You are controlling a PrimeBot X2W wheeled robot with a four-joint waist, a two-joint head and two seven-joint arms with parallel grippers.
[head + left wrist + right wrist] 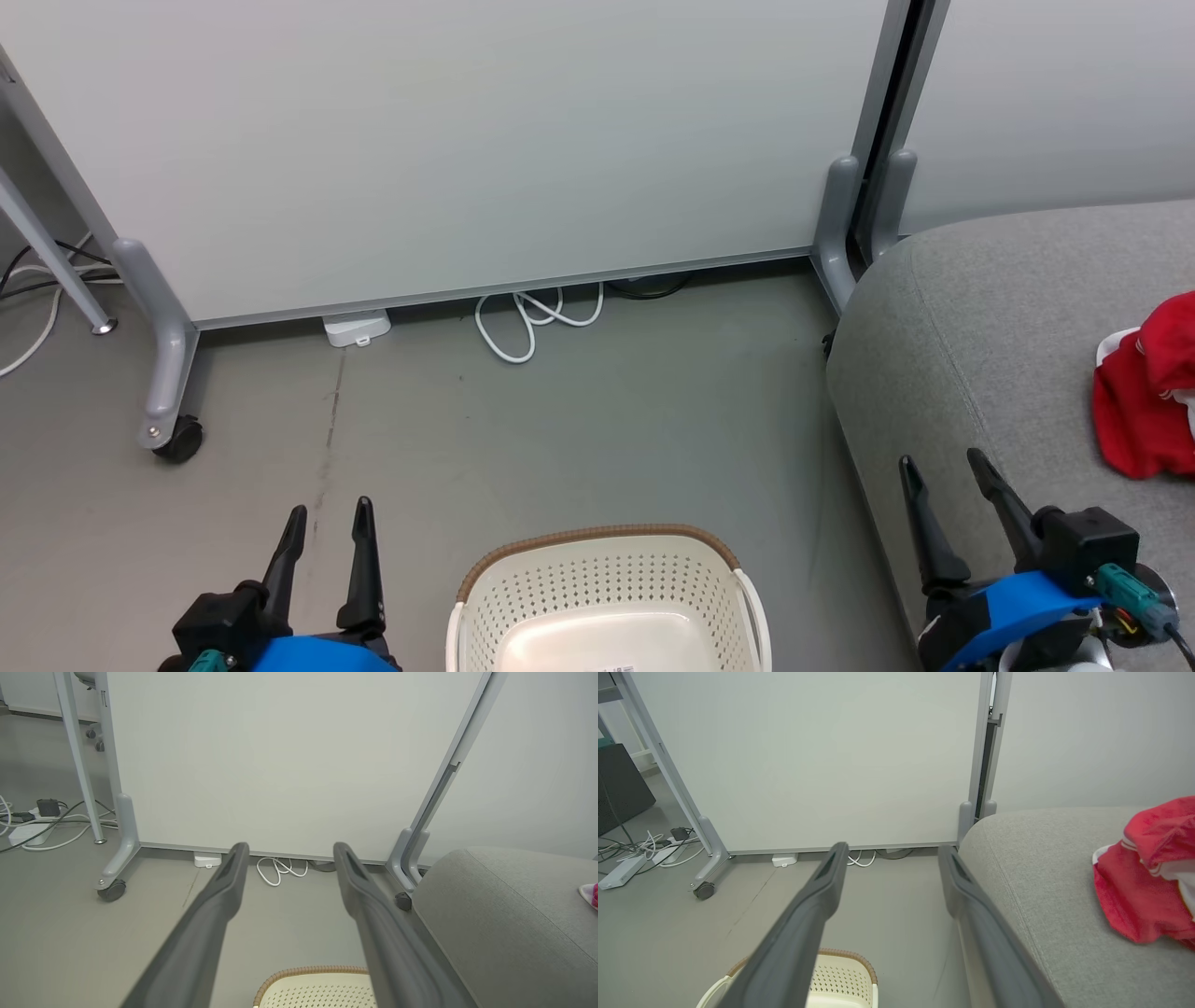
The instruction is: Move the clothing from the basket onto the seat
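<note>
The left gripper (pixel 331 509) and right gripper (pixel 939 459) hang spread and empty, the bare-floored basket (pixel 597 537) between their fingers, while beyond and right of the right fingers the clothing (pixel 1144 401) lies heaped on the seat (pixel 980 327), likely light and limp, best pinched at a bunched fold.

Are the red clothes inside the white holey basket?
No, the soft red clothing with white trim lies on the big grey fabric seat, outside the cream perforated plastic basket.
</note>
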